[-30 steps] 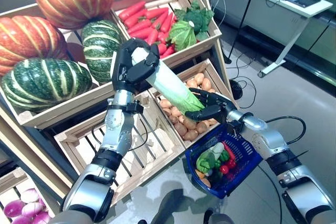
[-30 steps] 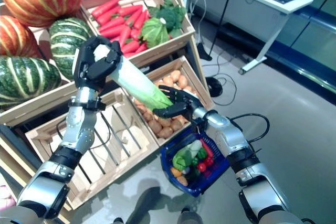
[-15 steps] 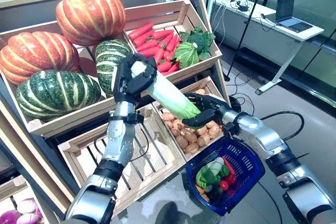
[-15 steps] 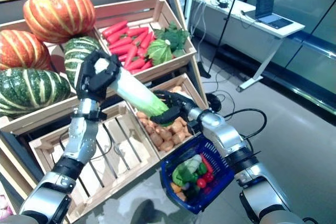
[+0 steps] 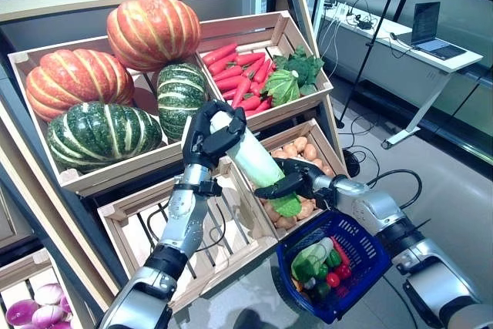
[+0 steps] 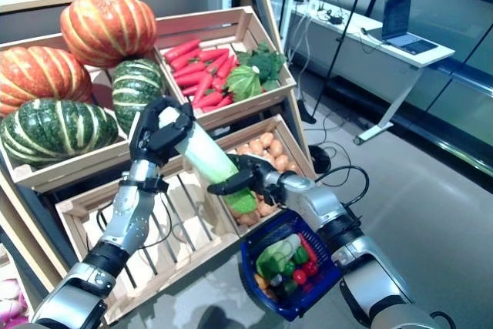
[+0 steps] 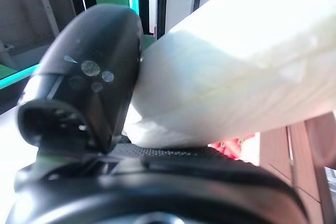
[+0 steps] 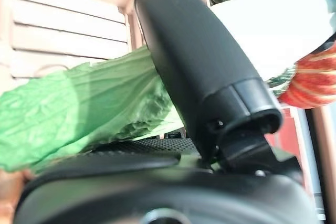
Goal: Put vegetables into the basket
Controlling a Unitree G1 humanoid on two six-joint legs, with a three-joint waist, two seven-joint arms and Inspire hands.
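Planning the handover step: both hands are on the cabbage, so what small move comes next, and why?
Probably the left hand should let go: the right hand already has its open fingers around the cabbage at its leafy end, just above the blue basket.

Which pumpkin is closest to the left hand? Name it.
The small green striped pumpkin, standing upright at the right end of the pumpkin crate, just above the left hand. The other green one lies farther left; the orange ones sit higher.

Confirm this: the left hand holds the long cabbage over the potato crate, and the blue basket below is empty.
Not empty: the left eye view shows the blue basket already holding vegetables. The rest stands: the left hand grips the long cabbage over the potato crate.
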